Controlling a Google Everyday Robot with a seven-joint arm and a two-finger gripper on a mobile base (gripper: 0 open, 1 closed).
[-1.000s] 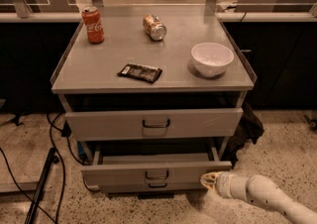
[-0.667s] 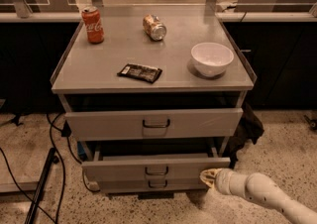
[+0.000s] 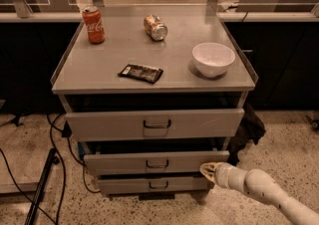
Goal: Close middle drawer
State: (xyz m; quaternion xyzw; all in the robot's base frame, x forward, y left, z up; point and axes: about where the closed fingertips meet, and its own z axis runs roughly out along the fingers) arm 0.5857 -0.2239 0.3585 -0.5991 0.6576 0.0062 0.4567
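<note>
The middle drawer (image 3: 124,163) is a wide grey metal drawer with a low flat front and a small dark loop handle (image 3: 157,164) at its centre. It stands out only a little from the grey cabinet, with a dark gap above its front. My gripper (image 3: 208,170), on a white arm coming in from the lower right, sits at the right end of the drawer's front panel, touching it or nearly so.
The top drawer (image 3: 104,124), with a taller front, stands slightly out above. The lowest drawer (image 3: 124,185) shows below. On the cabinet top (image 3: 174,77) are a red can (image 3: 93,24), a tipped can (image 3: 155,27), a dark packet (image 3: 141,73) and a white bowl (image 3: 213,59). Cables lie on the floor at left.
The middle drawer's front has slid back into the cabinet, uncovering the lowest drawer's front. My gripper has moved inward with its right end.
</note>
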